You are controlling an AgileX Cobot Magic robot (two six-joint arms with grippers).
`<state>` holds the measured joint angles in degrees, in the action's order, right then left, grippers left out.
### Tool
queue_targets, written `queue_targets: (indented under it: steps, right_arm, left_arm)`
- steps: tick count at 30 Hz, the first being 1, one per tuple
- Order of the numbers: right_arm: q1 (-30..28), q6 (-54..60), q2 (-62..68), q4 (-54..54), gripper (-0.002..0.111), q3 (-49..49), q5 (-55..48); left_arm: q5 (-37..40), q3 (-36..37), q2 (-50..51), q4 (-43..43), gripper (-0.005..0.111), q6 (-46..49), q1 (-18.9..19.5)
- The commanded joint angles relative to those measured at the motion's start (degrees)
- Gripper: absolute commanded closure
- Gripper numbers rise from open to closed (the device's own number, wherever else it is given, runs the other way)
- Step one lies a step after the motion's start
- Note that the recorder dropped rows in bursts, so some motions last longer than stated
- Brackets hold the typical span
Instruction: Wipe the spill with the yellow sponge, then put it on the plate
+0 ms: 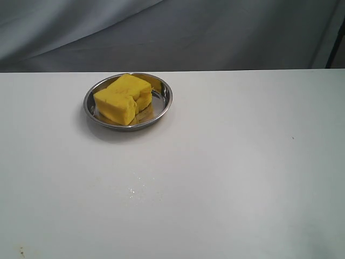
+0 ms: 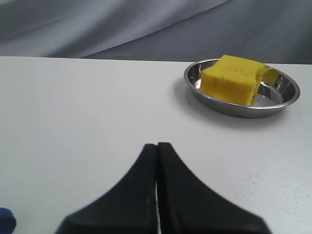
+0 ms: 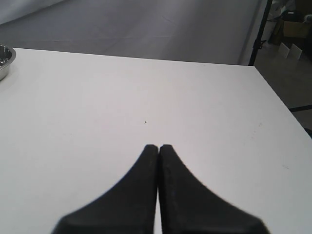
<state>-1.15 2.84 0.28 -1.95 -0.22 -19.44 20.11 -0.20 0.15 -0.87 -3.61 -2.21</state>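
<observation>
The yellow sponge (image 1: 123,100) lies inside the plate (image 1: 164,102), a shiny steel dish at the back left of the white table. The left wrist view shows the same sponge (image 2: 233,80) and plate (image 2: 287,97) some way ahead of my left gripper (image 2: 157,145), which is shut and empty. My right gripper (image 3: 159,146) is shut and empty too, over bare table, with only the plate's rim (image 3: 6,61) at the frame's edge. Neither gripper appears in the exterior view. No amber spill shows; a faint patch of pale specks (image 1: 136,188) lies in front of the plate.
A grey cloth backdrop (image 1: 215,32) hangs behind the table. The table's right edge (image 3: 278,97) drops to the floor, where a black pole (image 3: 258,34) and boxes (image 3: 292,27) stand. A small blue thing (image 2: 6,220) sits near my left gripper.
</observation>
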Motion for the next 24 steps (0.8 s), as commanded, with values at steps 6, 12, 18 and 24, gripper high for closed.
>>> queue_targets:
  steps: [6, 12, 18, 24]
  right_arm:
    - [0.08, -0.26, -0.28, -0.38, 0.108, 0.22, 0.21]
    - [0.08, -0.26, -0.28, -0.38, 0.108, 0.22, 0.21]
    - [0.08, -0.26, -0.28, -0.38, 0.108, 0.22, 0.21]
    - [0.08, -0.26, -0.28, -0.38, 0.108, 0.22, 0.21]
  left_arm:
    - [0.14, 0.2, -0.15, -0.12, 0.107, -0.39, 2.26]
    - [0.14, 0.2, -0.15, -0.12, 0.107, -0.39, 2.26]
    - [0.14, 0.2, -0.15, -0.12, 0.107, -0.39, 1.13]
    - [0.14, 0.2, -0.15, -0.12, 0.107, -0.39, 0.35]
